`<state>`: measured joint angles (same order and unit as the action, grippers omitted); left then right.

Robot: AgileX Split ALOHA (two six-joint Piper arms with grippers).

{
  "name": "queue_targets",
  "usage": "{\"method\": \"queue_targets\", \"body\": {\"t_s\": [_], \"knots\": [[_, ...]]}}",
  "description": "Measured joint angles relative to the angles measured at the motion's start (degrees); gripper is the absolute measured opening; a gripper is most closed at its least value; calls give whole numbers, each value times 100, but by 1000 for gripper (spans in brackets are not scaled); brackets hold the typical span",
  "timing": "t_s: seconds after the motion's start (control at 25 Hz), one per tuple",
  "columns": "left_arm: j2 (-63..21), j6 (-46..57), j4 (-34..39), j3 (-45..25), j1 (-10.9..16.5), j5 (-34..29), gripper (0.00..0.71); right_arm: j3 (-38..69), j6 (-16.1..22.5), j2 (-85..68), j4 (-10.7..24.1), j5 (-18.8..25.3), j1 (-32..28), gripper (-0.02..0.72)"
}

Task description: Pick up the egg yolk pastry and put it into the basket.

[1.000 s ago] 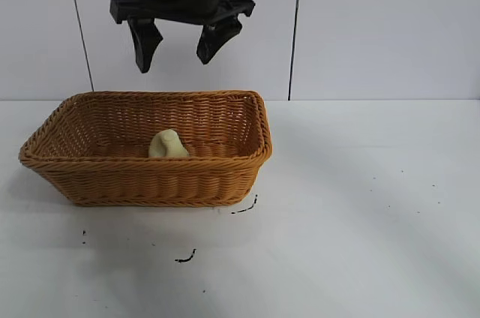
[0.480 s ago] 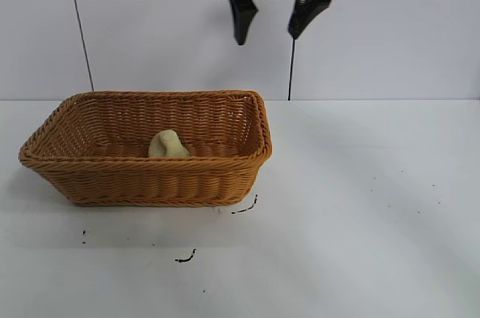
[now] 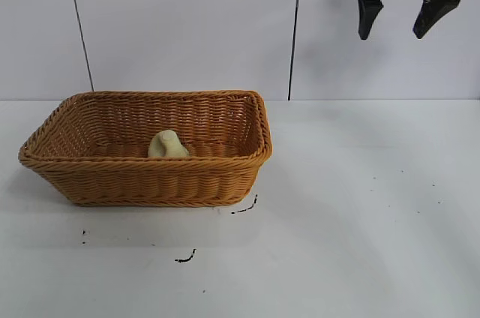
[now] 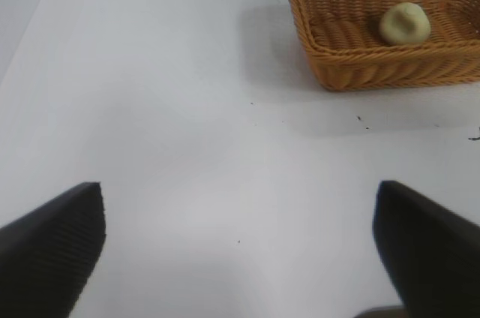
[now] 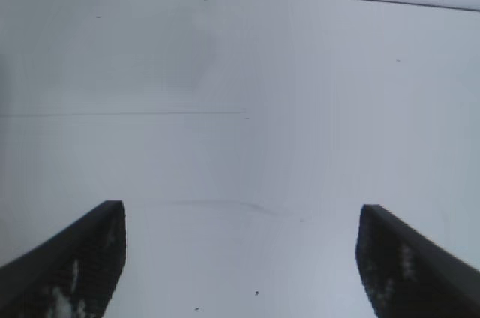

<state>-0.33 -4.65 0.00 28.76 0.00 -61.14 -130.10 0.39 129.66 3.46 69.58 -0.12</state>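
Observation:
The egg yolk pastry (image 3: pixel 168 145) is a small pale yellow lump lying inside the orange-brown wicker basket (image 3: pixel 142 179) on the left of the white table. Both also show in the left wrist view, the pastry (image 4: pixel 405 22) on the floor of the basket (image 4: pixel 352 70). My right gripper (image 3: pixel 409 22) hangs open and empty high above the table at the far right, well away from the basket. In its own view the right gripper (image 5: pixel 241 228) has only bare table between its fingers. My left gripper (image 4: pixel 240 213) is open and empty, far from the basket, and out of the exterior view.
Small black marks (image 3: pixel 244 208) lie on the white table (image 3: pixel 360 205) in front of the basket. A light wall with dark vertical seams (image 3: pixel 295 33) stands behind the table.
My right gripper has swung from above the basket to the far upper right, staying open and empty. The pastry and basket have not moved.

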Motion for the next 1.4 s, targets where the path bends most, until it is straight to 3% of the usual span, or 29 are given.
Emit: {"method": "queue_targets", "body": {"t_s": [0.4,1.12,1.4], "knots": [[0,0,0,0,0,0,697,2404,-201,-2047,-346,-5,-17,605],[0,0,0,0,0,0,697,7379,-226,-7193,-435,-5,-17,605],[0,0,0,0,0,0,697,9041,-243,-9554,-435,-570,-17,605]]}}
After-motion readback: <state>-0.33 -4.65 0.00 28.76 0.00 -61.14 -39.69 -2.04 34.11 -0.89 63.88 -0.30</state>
